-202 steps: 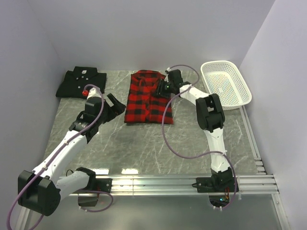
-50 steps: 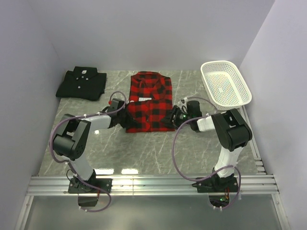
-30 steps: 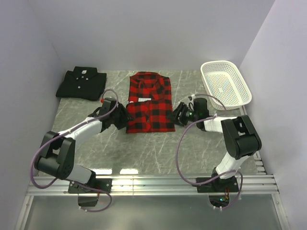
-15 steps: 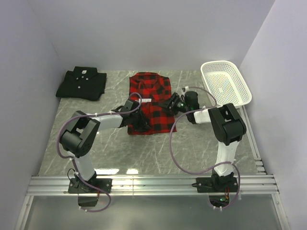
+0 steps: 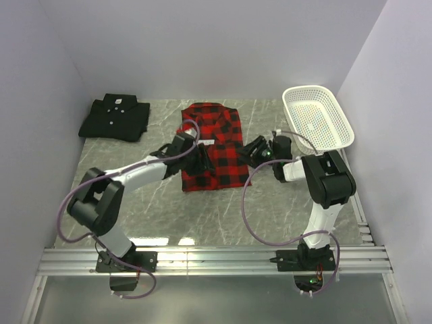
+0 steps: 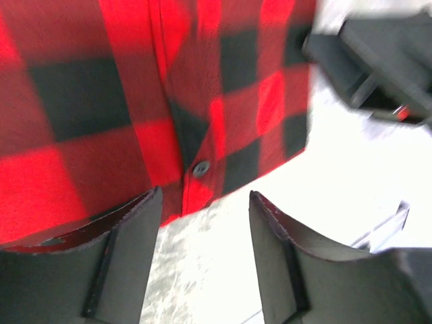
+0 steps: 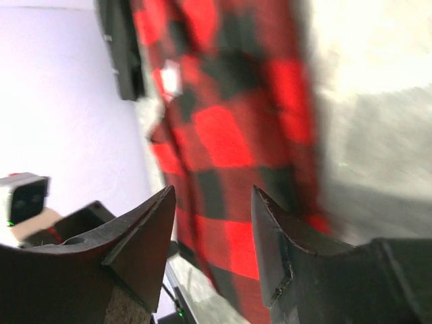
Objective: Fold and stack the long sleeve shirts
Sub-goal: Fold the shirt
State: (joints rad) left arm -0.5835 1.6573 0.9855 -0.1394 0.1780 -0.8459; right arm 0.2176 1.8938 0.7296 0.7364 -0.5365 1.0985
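Note:
The red-and-black plaid shirt (image 5: 214,145) lies folded flat in the middle of the marble table (image 5: 202,209). The plain black shirt (image 5: 115,117) lies folded at the back left. My left gripper (image 5: 200,159) is low over the plaid shirt's left half, jaws open; in the left wrist view the left gripper (image 6: 204,196) shows bare table between its fingers, and the plaid hem (image 6: 101,94) with a button lies just beyond the tips. My right gripper (image 5: 256,149) sits at the plaid shirt's right edge, open. In the right wrist view the right gripper (image 7: 214,196) frames the plaid cloth (image 7: 229,128) without closing on it.
A white mesh basket (image 5: 339,132) stands at the back right. White walls close in the table on three sides. The arms' bases and a metal rail (image 5: 216,260) run along the near edge.
My right gripper has pulled back to the right, off the plaid shirt to its edge. My left gripper has shifted down and right over the shirt. The plaid shirt's lower edge moved a little.

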